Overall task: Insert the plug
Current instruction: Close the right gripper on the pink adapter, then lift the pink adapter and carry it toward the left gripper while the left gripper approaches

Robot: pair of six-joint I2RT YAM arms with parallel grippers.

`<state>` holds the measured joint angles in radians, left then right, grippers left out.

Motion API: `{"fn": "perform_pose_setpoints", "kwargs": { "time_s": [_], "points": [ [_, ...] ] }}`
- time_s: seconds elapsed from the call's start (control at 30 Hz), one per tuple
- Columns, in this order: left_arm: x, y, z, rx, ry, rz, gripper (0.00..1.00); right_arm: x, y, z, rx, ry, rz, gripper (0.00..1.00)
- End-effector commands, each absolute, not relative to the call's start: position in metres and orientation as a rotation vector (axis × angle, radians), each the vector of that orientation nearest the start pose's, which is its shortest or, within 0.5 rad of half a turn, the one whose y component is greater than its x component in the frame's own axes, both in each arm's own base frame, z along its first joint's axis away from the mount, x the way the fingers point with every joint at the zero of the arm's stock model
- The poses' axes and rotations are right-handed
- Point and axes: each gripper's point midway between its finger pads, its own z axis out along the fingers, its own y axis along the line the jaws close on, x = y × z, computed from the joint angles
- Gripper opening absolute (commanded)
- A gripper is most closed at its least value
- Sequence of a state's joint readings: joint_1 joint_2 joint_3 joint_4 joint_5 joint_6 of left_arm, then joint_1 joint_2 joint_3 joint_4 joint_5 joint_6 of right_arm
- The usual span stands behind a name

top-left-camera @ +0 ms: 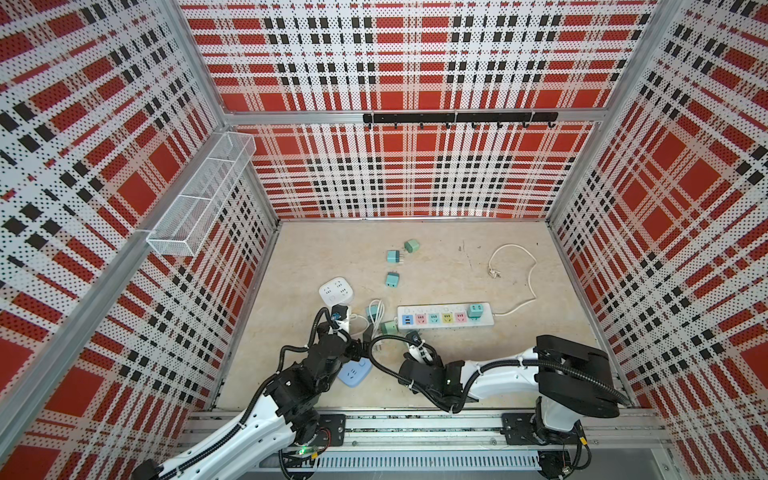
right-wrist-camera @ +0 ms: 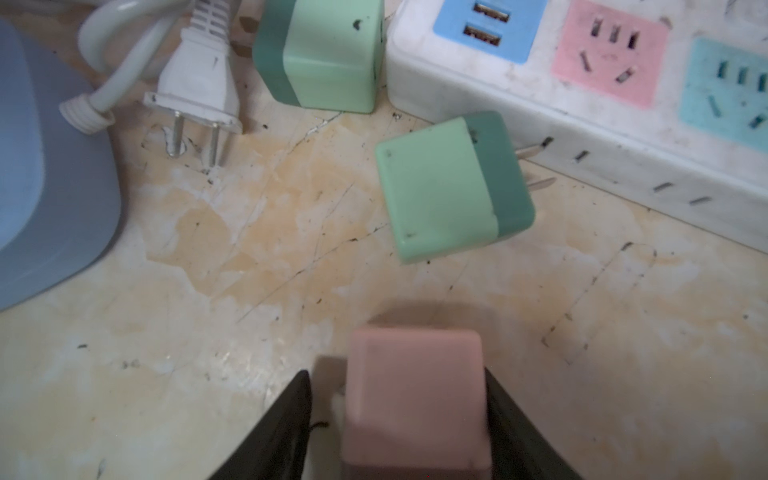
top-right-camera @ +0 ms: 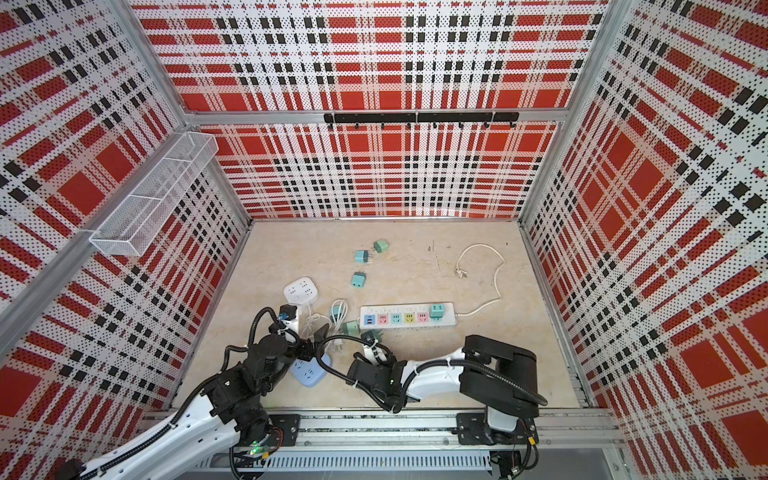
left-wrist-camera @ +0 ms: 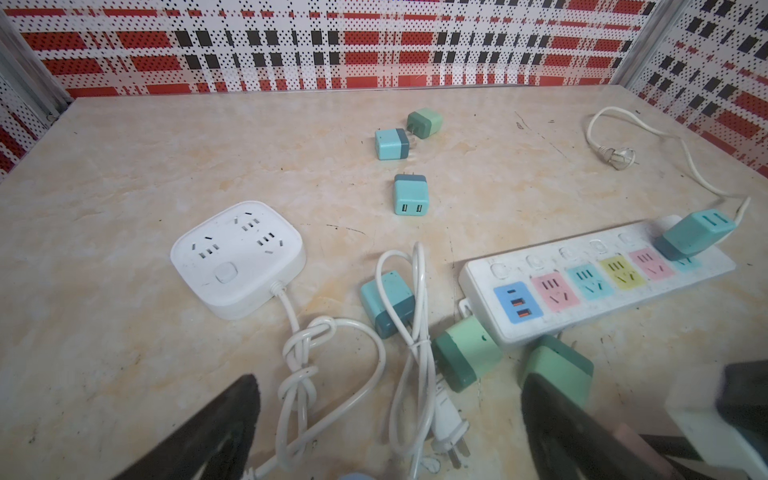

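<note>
Grasp step: the right gripper (right-wrist-camera: 395,371) is clasping the pink plug (right-wrist-camera: 415,407) between partly closed jaws, near the power strip (right-wrist-camera: 498,95) at its USB end. The left gripper (left-wrist-camera: 388,376) is standing wide open, empty. Next move, as judged — lifting, pointing the prongs down and aligning them over the strip's pink socket (right-wrist-camera: 611,54).

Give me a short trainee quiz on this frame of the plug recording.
1. True or false: a plug already sits in the strip.
2. The plug between the fingers of the right gripper is: A green, B pink, C teal.
3. How many loose cube plugs lie beyond the strip, toward the back wall?
Key: 1 true; 2 B, pink plug; 3 three.
</note>
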<state>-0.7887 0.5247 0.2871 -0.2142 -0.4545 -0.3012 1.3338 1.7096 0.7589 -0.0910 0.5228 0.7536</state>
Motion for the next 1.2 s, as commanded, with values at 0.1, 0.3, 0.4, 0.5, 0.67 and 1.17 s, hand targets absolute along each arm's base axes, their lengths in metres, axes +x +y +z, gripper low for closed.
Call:
{"fn": "perform_pose_setpoints", "kwargs": {
  "time_s": [0.1, 0.3, 0.4, 0.5, 0.67, 1.17],
  "points": [
    [0.233, -0.124, 0.165, 0.165, 1.930, -0.250, 0.99, 0.164, 0.321, -0.006, -0.549, 2.435, 0.168, 0.44],
    [0.233, -0.124, 0.166, 0.164, 1.927, -0.249, 0.99, 0.163, 0.321, -0.004, -0.564, 2.415, 0.208, 0.31],
    [0.232, -0.123, 0.168, 0.157, 1.915, -0.255, 1.00, 0.163, 0.324, 0.002, -0.568, 2.384, 0.266, 0.25],
    [0.231, -0.121, 0.170, 0.149, 1.905, -0.269, 0.99, 0.165, 0.325, 0.014, -0.583, 2.335, 0.293, 0.21],
    [0.230, -0.106, 0.174, 0.049, 1.892, -0.247, 0.99, 0.174, 0.318, 0.054, -0.577, 2.199, 0.321, 0.15],
    [0.225, -0.118, 0.172, 0.133, 1.907, -0.298, 0.99, 0.184, 0.313, 0.142, -0.796, 1.484, 0.319, 0.02]
  ]
}}
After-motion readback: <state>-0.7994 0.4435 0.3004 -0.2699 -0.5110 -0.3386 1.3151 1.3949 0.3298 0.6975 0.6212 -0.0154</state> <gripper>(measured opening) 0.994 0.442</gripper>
